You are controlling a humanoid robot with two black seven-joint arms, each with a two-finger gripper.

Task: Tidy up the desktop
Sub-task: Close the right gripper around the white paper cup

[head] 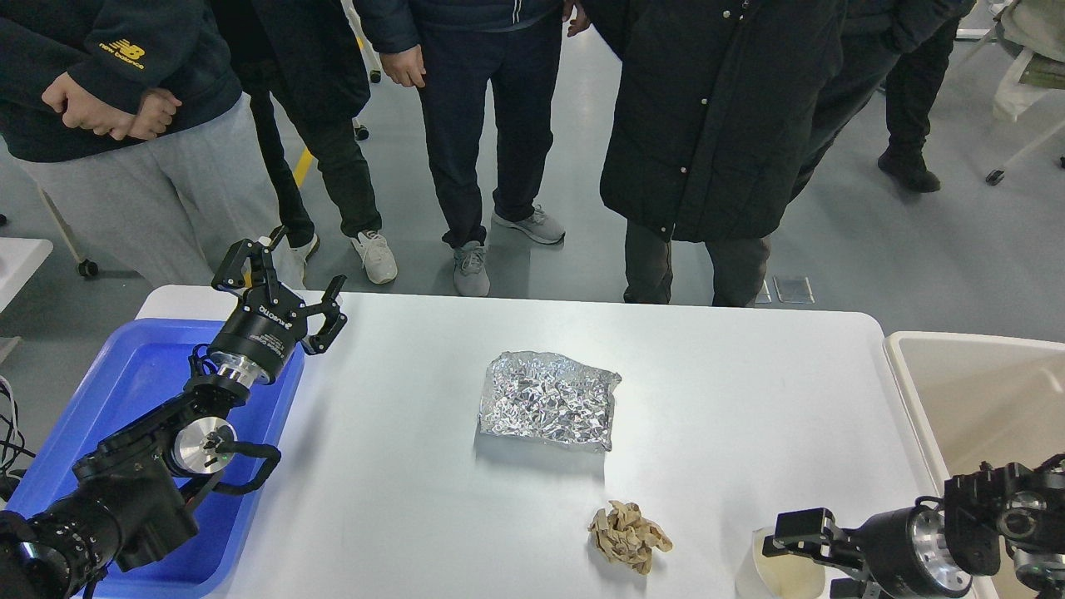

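Tidying looks barely begun, judging by what lies loose on the large plain white rectangular desktop (399,466) with rounded corners, which fills the middle of the head view. A crumpled sheet of silver foil (549,399) sits near the centre, and a small wad of crumpled brown paper (629,537) lies nearer the robot, apart from the foil.

The left gripper (287,279) hangs above the far end of a shallow blue plastic tray (125,374) at the desktop's left edge, fingers spread wide and holding nothing. The right gripper (786,541) comes in low at the bottom right, right against a white paper cup (770,574); whether its fingers are closed on the cup cannot be told.

A likely next move is carrying the white cup to a container, which calls for a gentle pinch, since paper crushes easily.

A beige plastic bin (973,391) stands just beside the desktop's right edge. Beyond the far edge, several people in dark coats (715,116) stand close on a grey floor (874,241), seen only from the shoulders down.
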